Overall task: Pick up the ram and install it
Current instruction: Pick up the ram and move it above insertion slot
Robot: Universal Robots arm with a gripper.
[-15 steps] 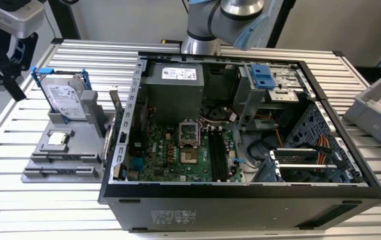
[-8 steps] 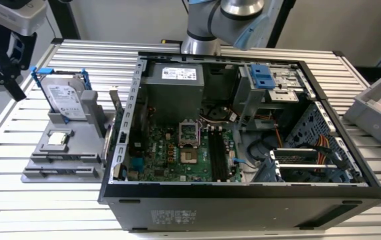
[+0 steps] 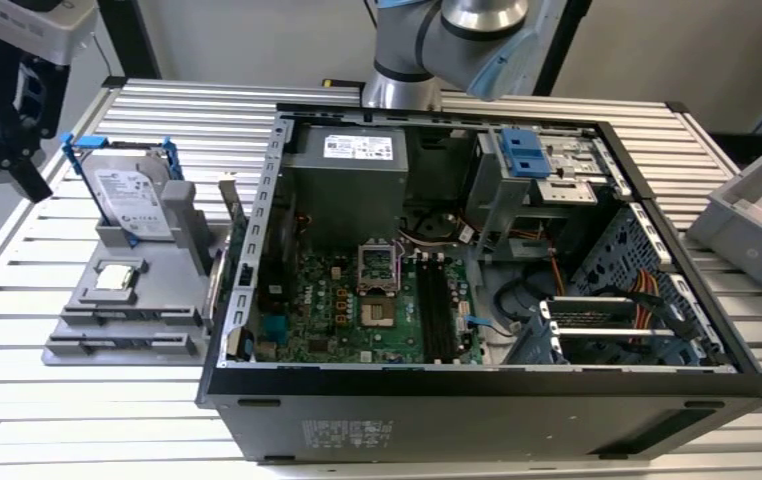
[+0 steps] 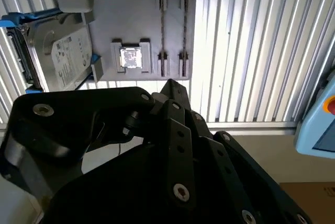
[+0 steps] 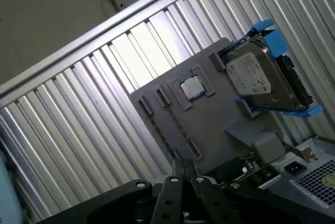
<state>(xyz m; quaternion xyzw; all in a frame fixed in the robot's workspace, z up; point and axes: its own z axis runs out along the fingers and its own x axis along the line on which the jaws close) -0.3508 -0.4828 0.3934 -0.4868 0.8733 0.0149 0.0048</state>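
Gripper (image 3: 14,160): at 10 o'clock in the exterior view, raised above the grey parts tray (image 3: 154,305), probably to look down on it. It is closed.
Ram (image 3: 218,285): apparently the thin sticks at the tray's 6 o'clock, in the two long narrow holders. They stand on edge, likely for easy gripping.
Memory slots (image 3: 435,305): probably where the ram belongs.

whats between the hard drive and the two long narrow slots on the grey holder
The square CPU chip, seated in its own recess on the grey holder; it shows in both wrist views.
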